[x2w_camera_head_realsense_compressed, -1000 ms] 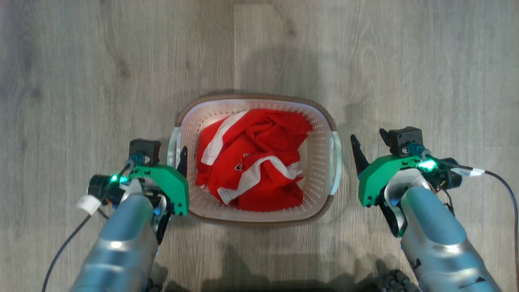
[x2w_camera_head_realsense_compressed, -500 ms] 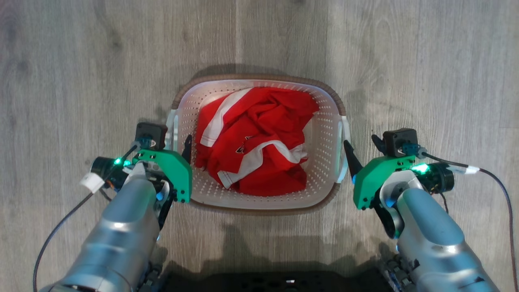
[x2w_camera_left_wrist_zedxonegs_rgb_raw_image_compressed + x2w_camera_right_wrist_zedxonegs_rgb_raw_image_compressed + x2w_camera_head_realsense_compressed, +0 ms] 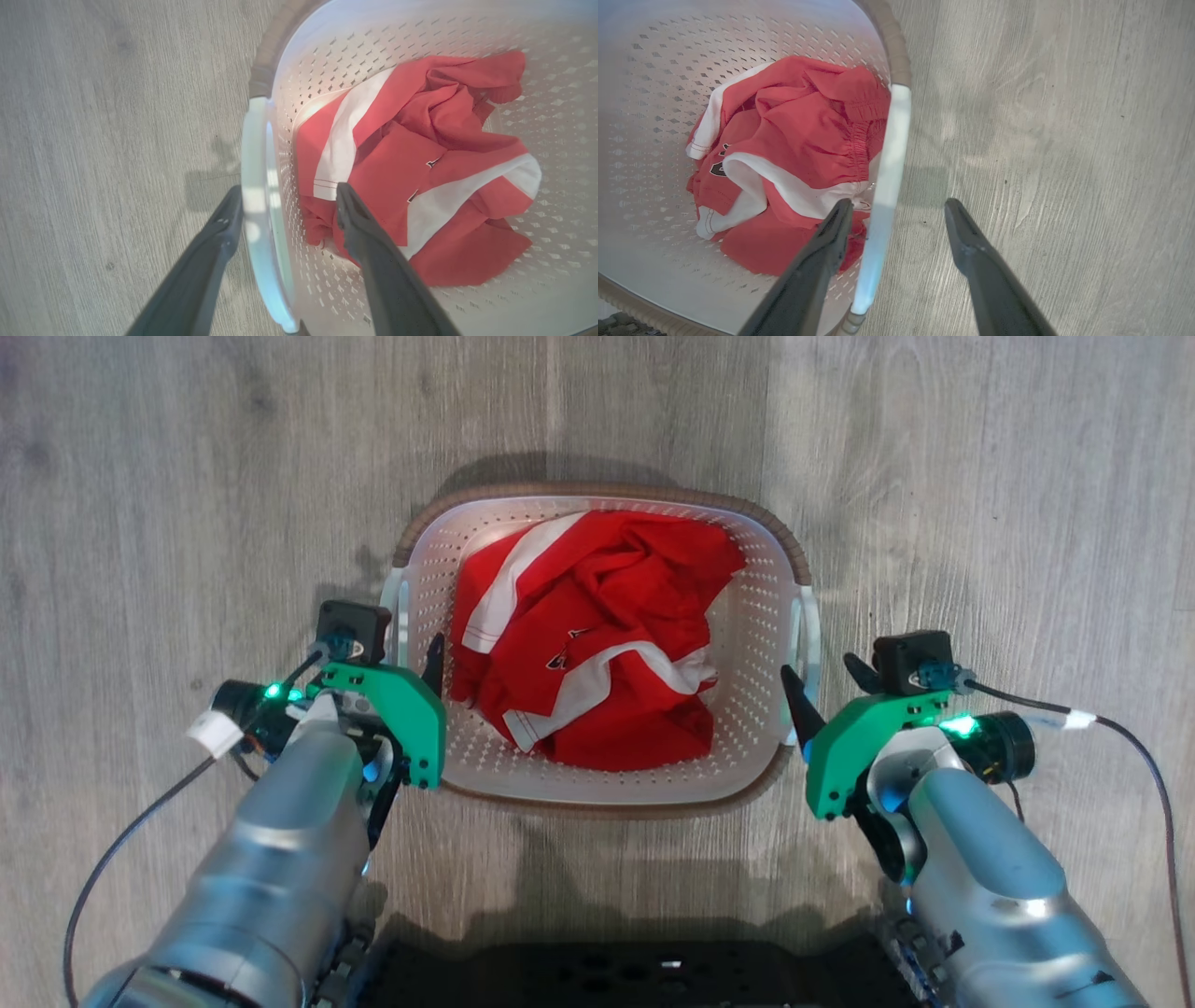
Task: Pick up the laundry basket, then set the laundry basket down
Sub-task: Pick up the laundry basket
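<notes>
Basket (image 3: 597, 493) sits between our grippers, long axis across us.
Our left gripper (image 3: 287, 189) and right gripper (image 3: 899, 203) both gape, each astride a side handle (image 3: 254, 186), not yet pinching.

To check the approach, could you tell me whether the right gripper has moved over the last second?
Yes. The right gripper has moved inward toward the laundry basket: from beside its right handle to straddling it.
</notes>
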Robot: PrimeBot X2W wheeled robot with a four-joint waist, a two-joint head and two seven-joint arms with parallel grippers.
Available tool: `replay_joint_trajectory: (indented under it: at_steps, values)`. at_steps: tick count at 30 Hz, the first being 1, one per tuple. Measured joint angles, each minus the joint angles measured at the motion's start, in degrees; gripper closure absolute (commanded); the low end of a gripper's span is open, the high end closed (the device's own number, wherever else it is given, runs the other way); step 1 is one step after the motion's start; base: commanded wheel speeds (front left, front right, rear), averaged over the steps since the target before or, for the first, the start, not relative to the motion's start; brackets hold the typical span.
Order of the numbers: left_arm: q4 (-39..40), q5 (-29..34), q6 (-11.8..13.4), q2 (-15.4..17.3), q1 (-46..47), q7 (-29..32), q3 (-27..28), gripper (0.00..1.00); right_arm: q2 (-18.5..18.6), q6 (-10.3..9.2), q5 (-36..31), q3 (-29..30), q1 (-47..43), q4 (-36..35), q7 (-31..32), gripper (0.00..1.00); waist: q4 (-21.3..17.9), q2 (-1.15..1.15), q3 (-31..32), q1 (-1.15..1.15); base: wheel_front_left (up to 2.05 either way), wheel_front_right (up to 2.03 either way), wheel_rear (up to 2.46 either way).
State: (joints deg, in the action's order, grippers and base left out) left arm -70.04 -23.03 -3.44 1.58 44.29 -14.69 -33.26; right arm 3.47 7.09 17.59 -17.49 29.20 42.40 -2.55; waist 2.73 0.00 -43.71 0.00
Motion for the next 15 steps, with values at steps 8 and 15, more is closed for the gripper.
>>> replay_joint_trajectory:
  at_steps: [8, 15]
  values:
    - [-1.0, -4.5, 0.2, 0.0, 0.7, 2.4, -1.7, 0.00, 0.0, 0.00, 0.6, -1.0, 0.2, -0.8, 0.3, 0.00, 0.2, 0.00, -0.9, 0.00, 0.00, 0.00, 0.00]
    - [-0.9, -7.1, 0.3, 0.0, 0.7, 3.1, -4.5, 0.00, 0.0, 0.00, 1.1, -1.0, 0.2, -1.0, 1.0, 0.00, 0.4, 0.00, -1.2, 0.00, 0.00, 0.00, 0.00]
